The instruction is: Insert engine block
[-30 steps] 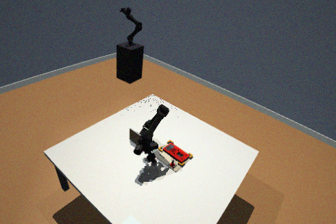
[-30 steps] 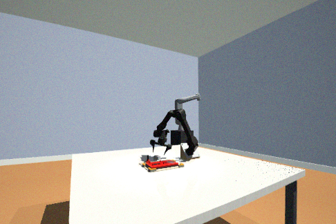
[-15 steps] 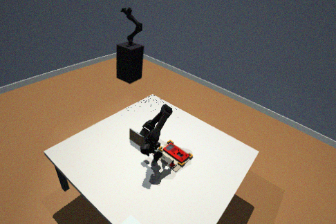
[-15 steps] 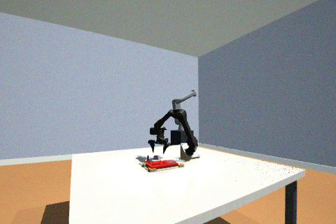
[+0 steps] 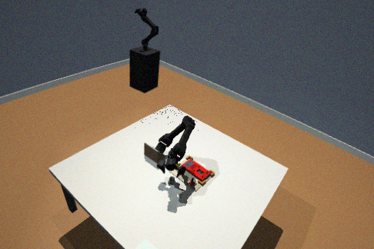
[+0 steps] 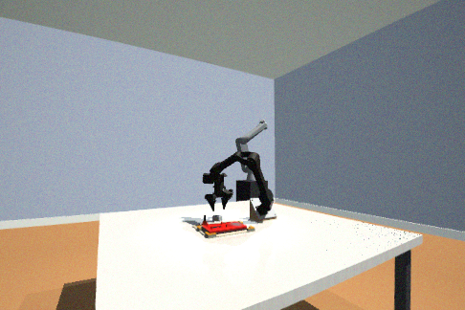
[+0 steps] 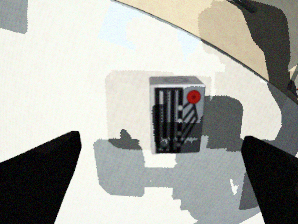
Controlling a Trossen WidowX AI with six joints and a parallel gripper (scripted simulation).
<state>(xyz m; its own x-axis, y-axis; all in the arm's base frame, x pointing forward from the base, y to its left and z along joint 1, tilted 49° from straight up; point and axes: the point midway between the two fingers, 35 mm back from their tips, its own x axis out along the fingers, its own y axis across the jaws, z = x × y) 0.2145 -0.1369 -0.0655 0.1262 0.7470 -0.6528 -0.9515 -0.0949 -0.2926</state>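
Observation:
The engine block (image 7: 172, 120) (image 6: 216, 218) is a small grey block with black slots and a red dot on its upper face. It lies on the white table beside the board; I cannot make it out surely in the top view. The red car body (image 5: 194, 166) (image 6: 228, 227) sits on the beige board (image 7: 180, 17), with a dark opening in its top; the rib is too small to tell. My gripper (image 5: 171, 170) (image 6: 219, 210) (image 7: 164, 143) is open and empty, above the engine block, with the block between and beyond the fingertips in the wrist view.
A small red piece (image 5: 192, 182) stands on the board beside the car body. Yellow-orange corner pieces surround the car body. An upright panel (image 5: 154, 154) stands by the arm. A second arm stands on a black pedestal (image 5: 144, 71) far behind the table.

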